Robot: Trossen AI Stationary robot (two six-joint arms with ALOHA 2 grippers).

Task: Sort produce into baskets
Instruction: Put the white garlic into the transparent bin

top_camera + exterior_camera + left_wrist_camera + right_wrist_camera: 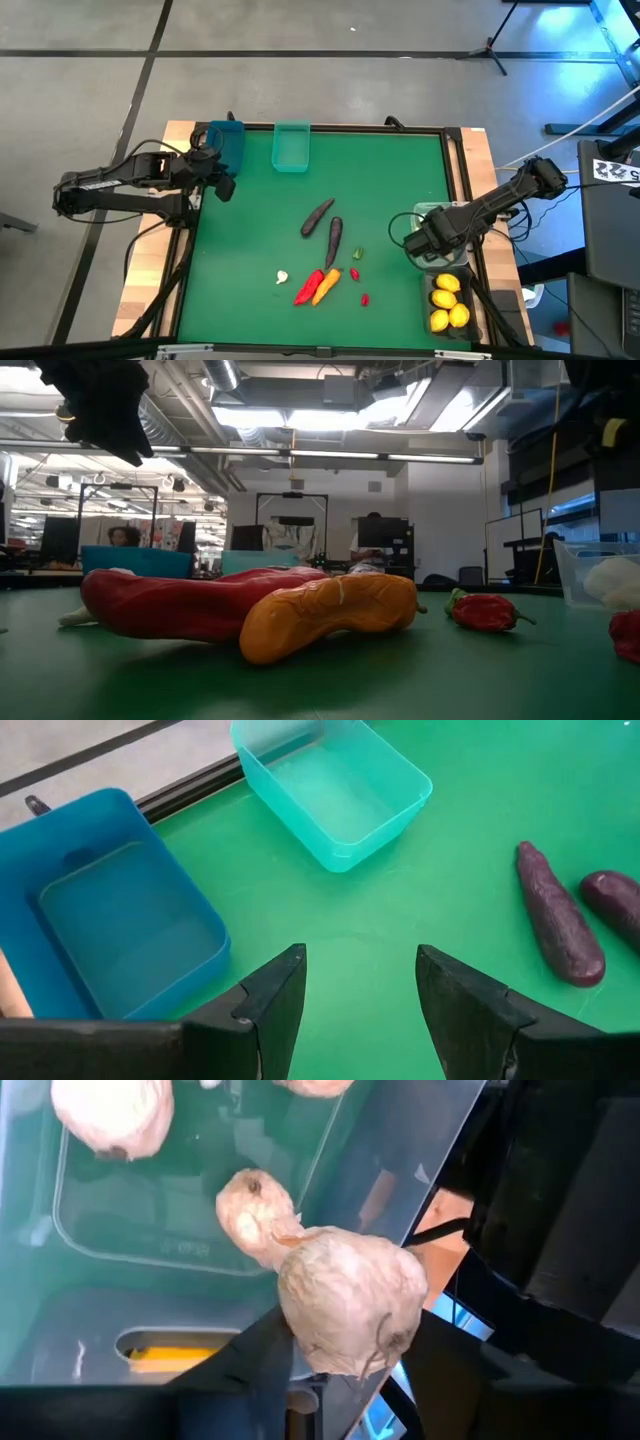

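My right gripper hangs over the clear basket at the table's right edge, letting go of a cream-white garlic bulb. Other garlic bulbs lie on that basket's floor. My left gripper stands open at the far left, near the blue basket and the teal basket, with nothing between its fingers. On the mat's middle lie two eggplants, an orange pepper, red chilis, a garlic bulb and a green bit. My right gripper is letting the garlic bulb go from between its two fingers, one on the bulb's side and the other on the opposite side. The fingers come from above, pointing steeply down. The bulb is over the clear basket's floor.
A dark grey basket with yellow lemons sits at the near right, just below the clear one. Bare green mat lies between the left baskets and the produce heap. Wooden table rims run along both sides.
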